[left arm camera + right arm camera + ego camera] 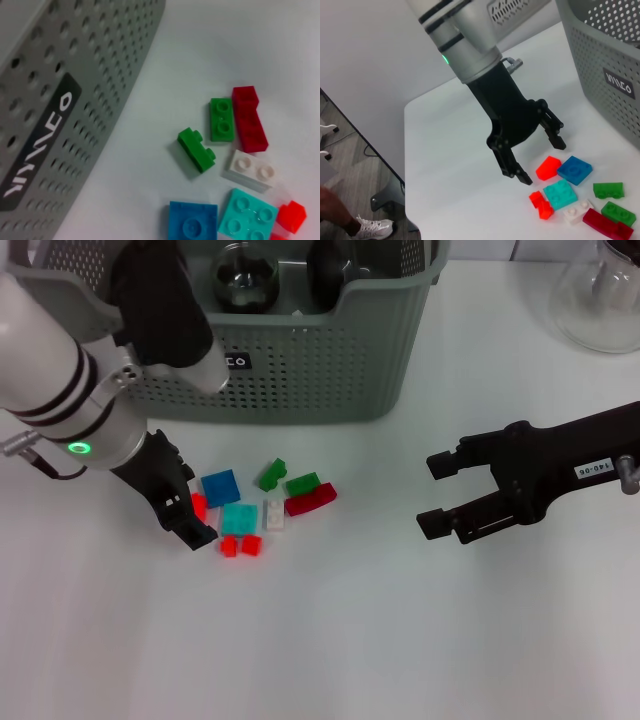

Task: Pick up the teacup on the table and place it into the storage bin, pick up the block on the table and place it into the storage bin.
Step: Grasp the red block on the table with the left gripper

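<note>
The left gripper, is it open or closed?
Open: the left gripper has its fingers spread apart above the red block, holding nothing.

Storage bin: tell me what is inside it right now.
Inside the storage bin, the head view shows a dark round cup-like vessel and a dark object beside it. The walls hide the bin's floor and anything lower.

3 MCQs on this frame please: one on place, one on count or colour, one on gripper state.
1. The blocks lie: A in the bin; B on the table before the bin; C in the right gripper.
2. Green blocks: A one; B two; C four.
3. The left gripper is: A open by the blocks; B shut on a cup; C parked high.

B: blocks lie on the table, before the bin.
B: two green blocks.
A: left gripper open; right gripper empty.
</note>
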Tool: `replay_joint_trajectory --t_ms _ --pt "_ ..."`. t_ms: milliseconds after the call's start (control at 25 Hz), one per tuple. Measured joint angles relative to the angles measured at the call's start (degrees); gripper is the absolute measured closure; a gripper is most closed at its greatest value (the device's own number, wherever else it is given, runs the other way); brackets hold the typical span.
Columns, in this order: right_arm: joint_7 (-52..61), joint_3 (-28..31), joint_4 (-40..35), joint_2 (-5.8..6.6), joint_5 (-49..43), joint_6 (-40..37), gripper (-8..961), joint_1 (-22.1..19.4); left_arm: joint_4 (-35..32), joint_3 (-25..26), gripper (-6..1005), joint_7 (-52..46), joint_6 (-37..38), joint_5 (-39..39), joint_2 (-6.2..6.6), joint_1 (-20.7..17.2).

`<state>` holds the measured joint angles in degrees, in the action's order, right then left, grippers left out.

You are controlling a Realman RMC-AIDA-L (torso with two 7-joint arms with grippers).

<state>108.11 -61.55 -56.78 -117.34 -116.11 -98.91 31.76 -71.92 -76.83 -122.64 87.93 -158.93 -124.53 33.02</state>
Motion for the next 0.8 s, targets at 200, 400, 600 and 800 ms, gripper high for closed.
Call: replay_joint_trajectory --t_ms 200,400,600,800 --pt "0.0 0.3 0.0 -0.08 0.0 0.0 7 -0.1 0.8 -0.8 154 -0.7 -0.8 -0.5 0.15 -0.1" --pt "-0.2 0.8 0.0 -0.13 0.0 0.0 7 0.0 1.9 -2.0 167 -0.9 -2.2 -1.3 0.03 -0.1" --pt "-0.6 1.4 0.0 -0.42 0.0 -0.2 7 0.0 2.6 -4.2 264 -1.7 -4.3 -1.7 0.04 -0.7" --pt "-0.6 1.4 0.0 -0.53 0.0 -0.2 7 0.1 3.3 -4.8 358 -1.7 -5.1 -2.2 0.05 -0.7"
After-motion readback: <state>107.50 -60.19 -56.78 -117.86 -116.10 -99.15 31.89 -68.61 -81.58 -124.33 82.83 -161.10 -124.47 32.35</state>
